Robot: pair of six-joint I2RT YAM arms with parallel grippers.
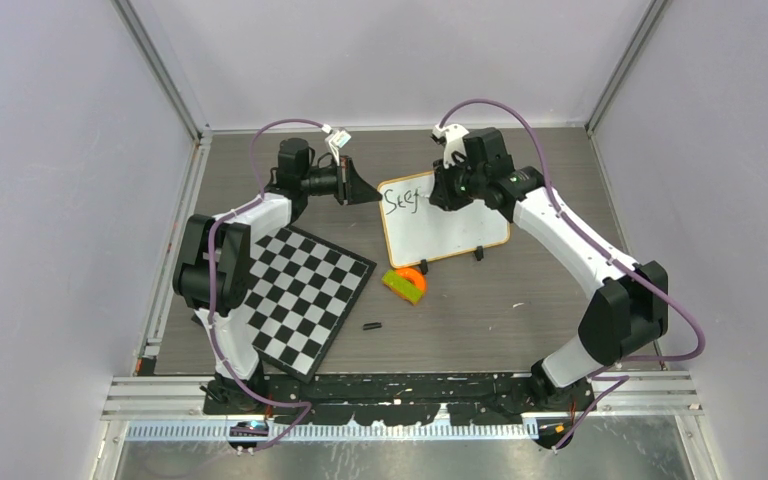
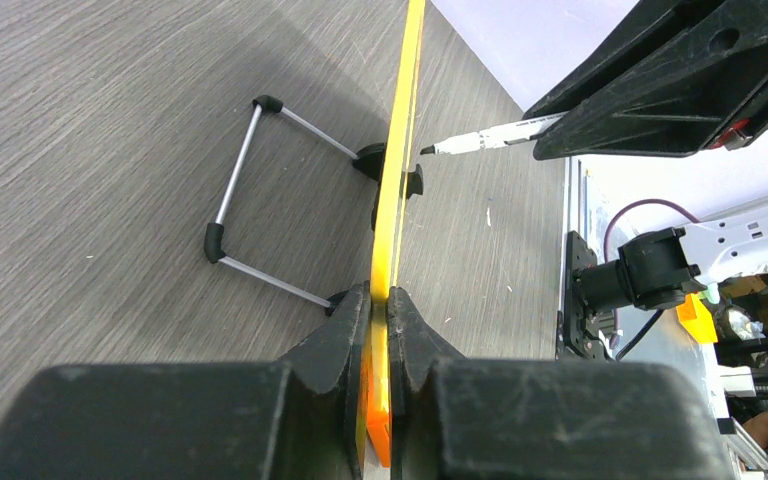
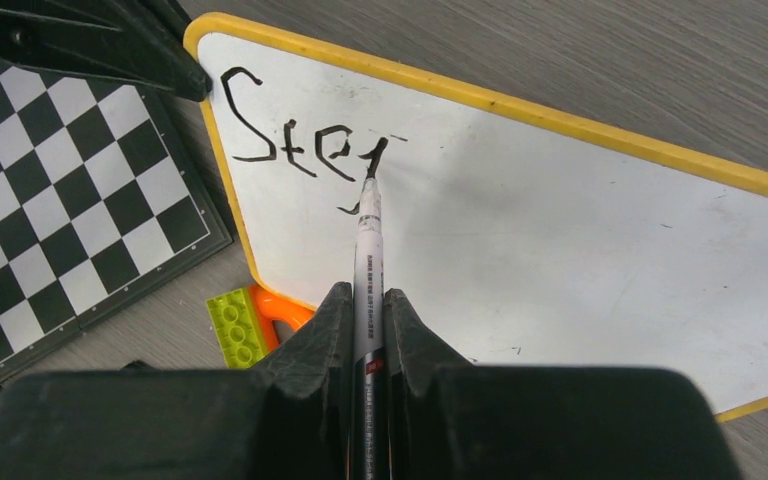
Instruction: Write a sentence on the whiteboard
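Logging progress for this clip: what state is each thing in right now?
whiteboard: standing upright, side edge clamped.
sentence: unfinished, only "Ste" and part of a fourth letter.
marker: uncapped, tip at the fourth letter.
left gripper: shut on the whiteboard.
right gripper: shut on the marker.
chequered board: lying flat, open.

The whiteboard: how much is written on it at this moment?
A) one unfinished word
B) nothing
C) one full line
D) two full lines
A: in the right wrist view the sentence on the whiteboard reads only "Ste" plus a half-made fourth letter, at the tip of the marker.
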